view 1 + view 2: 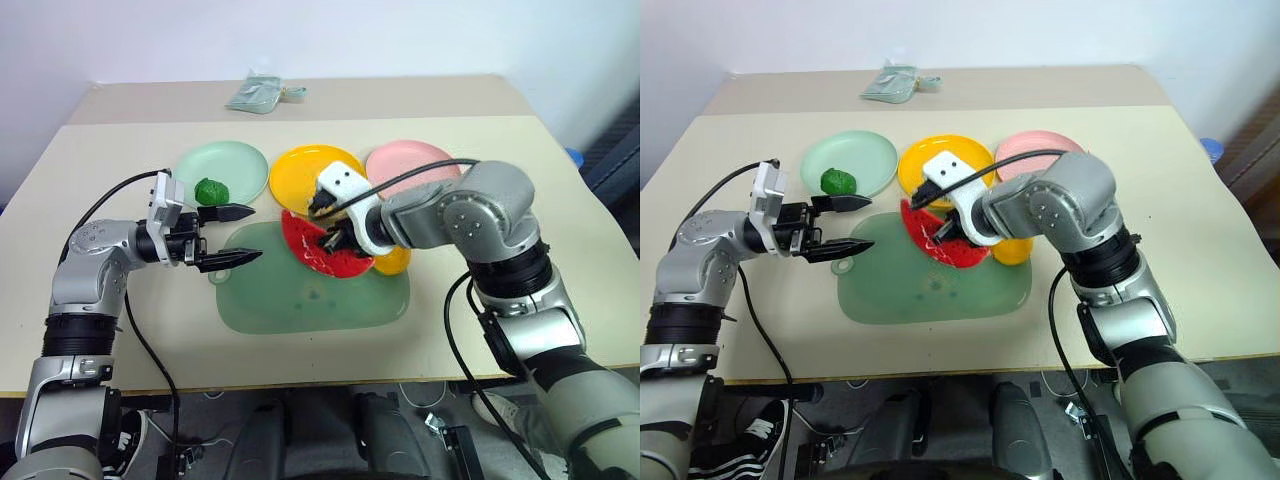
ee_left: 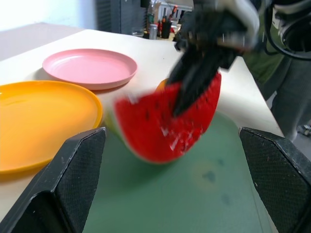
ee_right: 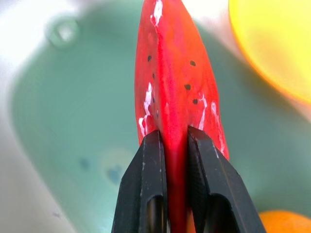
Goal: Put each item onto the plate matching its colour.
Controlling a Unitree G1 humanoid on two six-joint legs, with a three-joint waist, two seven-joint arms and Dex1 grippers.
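My right gripper is shut on the red watermelon wedge. Its two fingers pinch the wedge's thin edge over the far part of the translucent green mat. The orange fruit sits just right of the wedge, partly hidden by the wrist. The bumpy dark green ball lies on the mint green plate. The yellow plate and the pink plate stand beyond. My left gripper is open and empty at the mat's left end, pointing toward the wedge.
A small pale green pouch lies at the far side of the table. The beige table has bare room to the left of the plates and along the front edge. Cables trail from both wrists.
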